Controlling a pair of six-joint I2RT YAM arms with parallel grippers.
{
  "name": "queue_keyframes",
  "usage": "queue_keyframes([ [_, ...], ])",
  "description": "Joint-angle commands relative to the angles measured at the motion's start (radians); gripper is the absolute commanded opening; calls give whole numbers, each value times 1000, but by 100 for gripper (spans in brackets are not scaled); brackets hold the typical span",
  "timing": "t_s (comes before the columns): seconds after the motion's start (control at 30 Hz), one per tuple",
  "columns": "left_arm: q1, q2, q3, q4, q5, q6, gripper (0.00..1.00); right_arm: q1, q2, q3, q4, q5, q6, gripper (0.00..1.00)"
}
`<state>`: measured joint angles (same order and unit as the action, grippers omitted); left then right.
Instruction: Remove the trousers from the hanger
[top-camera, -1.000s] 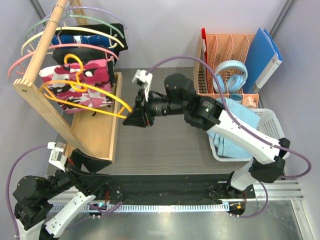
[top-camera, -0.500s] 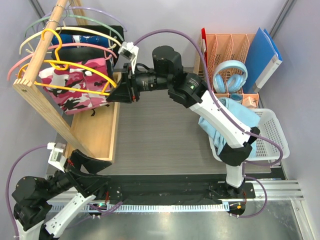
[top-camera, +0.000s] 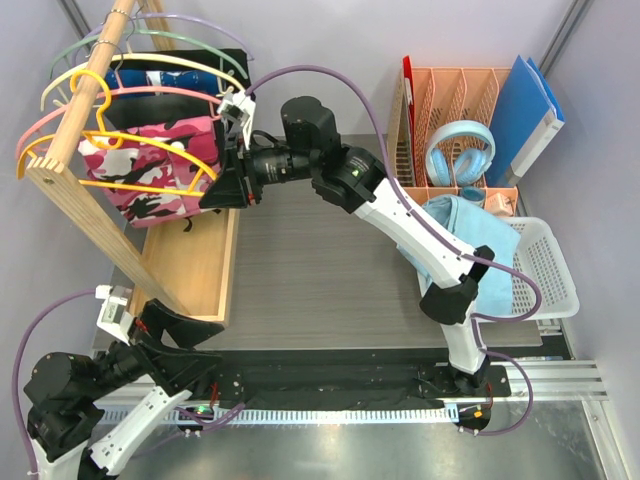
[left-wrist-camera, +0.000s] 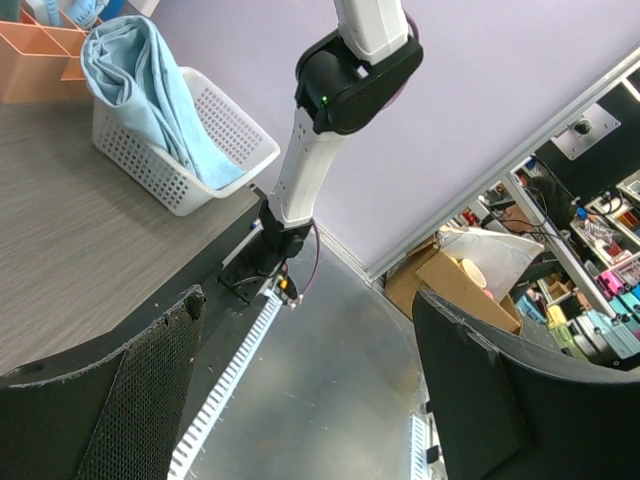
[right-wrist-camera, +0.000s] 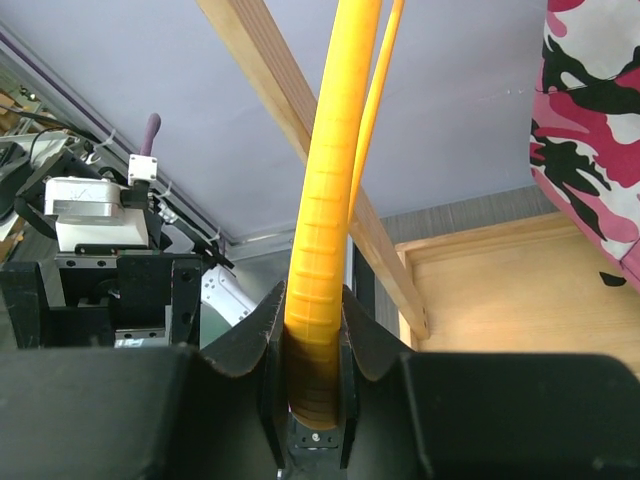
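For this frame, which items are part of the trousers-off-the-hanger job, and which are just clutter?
Job in hand:
yellow-orange hanger, clamped in the right gripper
light blue trousers, lying in the white basket
left gripper, open and empty

Lying about:
pink camouflage garment
blue headphones
blue folder
peach file organiser

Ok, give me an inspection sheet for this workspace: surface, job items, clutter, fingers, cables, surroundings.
Surface: grey table, wooden rack at left.
Job's things: blue trousers bundled in white basket; yellow hanger bare, hook at the rack's rail.
Clutter: pink camouflage garment, headphones, blue folder.
Fingers: right fingers shut on hanger; left fingers open, empty.
Cables: purple cable looping above the table.
Surroundings: lilac wall, cardboard box beyond table.
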<state>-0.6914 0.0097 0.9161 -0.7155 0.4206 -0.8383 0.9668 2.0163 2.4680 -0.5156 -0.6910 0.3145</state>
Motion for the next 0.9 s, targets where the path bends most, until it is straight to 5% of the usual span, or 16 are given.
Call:
queue_keyframes([
  [0.0, 3, -13, -5, 36, 30, -13, 84, 0, -10, 5, 91, -45, 24, 1],
  [0.87, 3, 21, -83, 88, 61, -51, 85, -2, 65, -8, 106, -85, 72, 1],
])
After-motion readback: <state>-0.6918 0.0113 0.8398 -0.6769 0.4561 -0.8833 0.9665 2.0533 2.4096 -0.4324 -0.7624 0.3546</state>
